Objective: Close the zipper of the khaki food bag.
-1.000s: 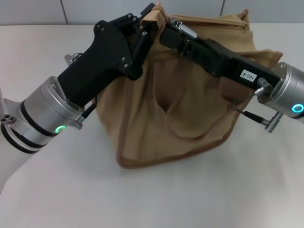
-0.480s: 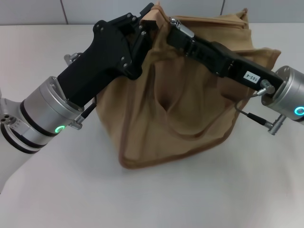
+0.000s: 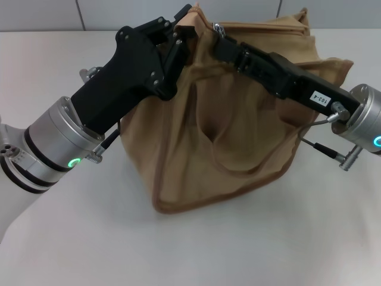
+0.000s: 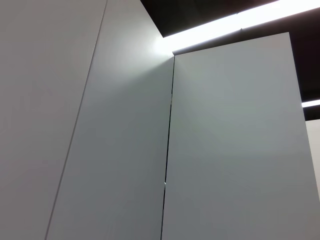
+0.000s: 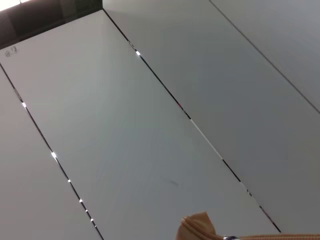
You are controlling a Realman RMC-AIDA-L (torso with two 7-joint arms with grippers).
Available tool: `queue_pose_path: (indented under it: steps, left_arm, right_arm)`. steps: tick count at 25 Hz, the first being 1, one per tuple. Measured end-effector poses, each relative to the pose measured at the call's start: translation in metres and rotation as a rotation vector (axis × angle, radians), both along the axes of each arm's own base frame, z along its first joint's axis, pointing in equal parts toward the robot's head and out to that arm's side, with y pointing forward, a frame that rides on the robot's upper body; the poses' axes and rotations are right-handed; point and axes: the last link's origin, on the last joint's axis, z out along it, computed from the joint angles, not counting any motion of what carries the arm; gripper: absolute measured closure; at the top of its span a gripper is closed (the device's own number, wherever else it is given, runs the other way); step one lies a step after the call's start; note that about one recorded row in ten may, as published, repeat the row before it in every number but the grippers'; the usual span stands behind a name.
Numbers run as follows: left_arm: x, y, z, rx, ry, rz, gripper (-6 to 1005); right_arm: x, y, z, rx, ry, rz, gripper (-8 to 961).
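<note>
The khaki food bag [image 3: 238,149] stands mid-table in the head view, its handle loop hanging down the front. My left gripper [image 3: 181,31] is shut on the bag's top left corner and holds it up. From the right, my right gripper [image 3: 219,34] reaches across the top edge, its fingers part open at the small silver slider of the zipper [image 3: 217,27]. The zip line behind the arm is mostly hidden. A scrap of khaki fabric [image 5: 200,227] shows at the edge of the right wrist view.
A white tabletop [image 3: 89,238] surrounds the bag, with a grey wall behind it. The left wrist view shows grey wall panels [image 4: 225,150], dark ceiling and lights. Both black arms cross in front of the bag's upper part.
My right arm's wrist has swung to the right and slightly down, with its fingertips still at the slider. The bag's lower edge has shifted a little to the right. The left arm has held still.
</note>
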Motion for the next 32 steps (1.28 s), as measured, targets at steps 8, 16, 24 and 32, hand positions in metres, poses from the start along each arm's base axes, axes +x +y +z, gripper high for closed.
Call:
queue_pose_path:
  steps: [8, 16, 24, 32]
  left_arm:
    - [0.001, 0.000, 0.000, -0.001, 0.001, -0.003, 855]
    - [0.000, 0.000, 0.000, -0.001, 0.001, 0.001, 851]
    - [0.001, 0.000, 0.000, -0.002, 0.003, -0.003, 847]
    - [0.000, 0.000, 0.000, -0.001, 0.002, -0.002, 843]
  right_arm:
    - [-0.004, 0.001, -0.001, -0.008, -0.007, 0.025, 584]
    - [-0.005, 0.000, -0.002, -0.011, -0.008, 0.024, 586]
    - [-0.007, 0.002, -0.003, -0.012, -0.013, 0.035, 589]
    - [-0.012, 0.002, -0.004, -0.023, -0.015, 0.064, 654]
